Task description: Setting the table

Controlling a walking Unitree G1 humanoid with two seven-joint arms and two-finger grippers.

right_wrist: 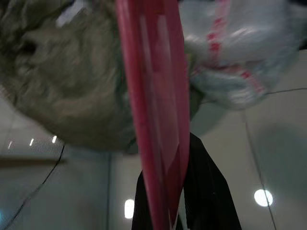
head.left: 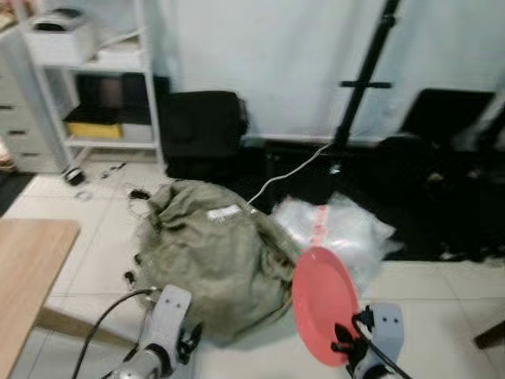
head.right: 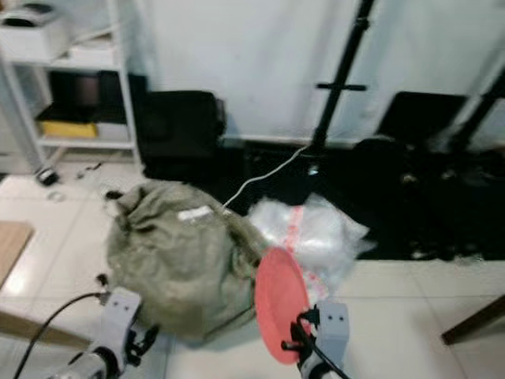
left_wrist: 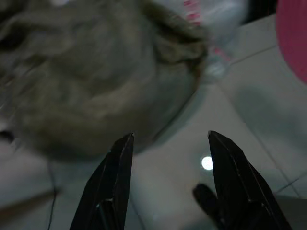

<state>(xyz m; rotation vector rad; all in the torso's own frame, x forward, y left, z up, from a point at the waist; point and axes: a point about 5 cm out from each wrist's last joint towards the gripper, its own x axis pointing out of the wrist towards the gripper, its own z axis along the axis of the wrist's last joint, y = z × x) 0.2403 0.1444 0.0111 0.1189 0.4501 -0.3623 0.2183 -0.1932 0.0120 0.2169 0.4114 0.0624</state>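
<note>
A pink plate (head.left: 323,304) stands on edge in front of me, held by its lower rim in my right gripper (head.left: 345,347), which is shut on it. In the right wrist view the plate (right_wrist: 156,115) runs edge-on between the black fingers (right_wrist: 204,191). My left gripper (left_wrist: 168,143) is open with nothing between its fingers, held well above the tiled floor beside the sack; its wrist (head.left: 170,324) shows at the bottom left. A corner of the wooden table (head.left: 28,268) sits at the left edge.
A big olive cloth sack (head.left: 209,253) lies on the floor straight ahead, with a clear plastic bag (head.left: 335,229) behind the plate. Farther back stand a white shelf unit (head.left: 95,87), a black bag (head.left: 201,126), a black stand pole (head.left: 363,79) and a white cable (head.left: 288,174).
</note>
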